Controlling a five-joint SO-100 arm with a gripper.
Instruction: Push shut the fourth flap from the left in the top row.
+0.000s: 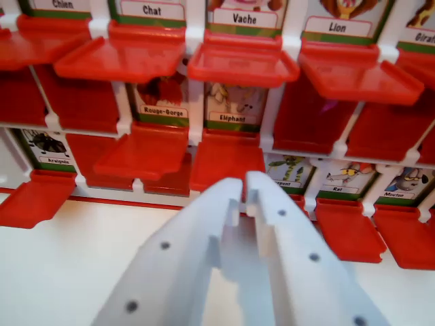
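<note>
A white game board [196,115] with rows of red flaps fills the upper part of the wrist view. In the topmost visible row the flaps are folded down flat under cards labelled Chien, Chat [152,10], Vache [245,18], Lion [338,27] and Girafe. The Lion flap [357,76] juts forward at upper right, the Vache flap [242,66] at centre. My white gripper [243,182] rises from the bottom centre, fingers together with only a thin slit and nothing held. Its tips sit low, in front of the flap [228,159] under the Elephant card [234,109].
Lower rows show Rouge-Gorge [162,102], Elephant, Araignée [47,146], Serpent, Rat [340,178] and Mouton cards with their flaps down; other slots show only red. The board stands on a white tabletop [61,272]. The board's left and right ends are cut off.
</note>
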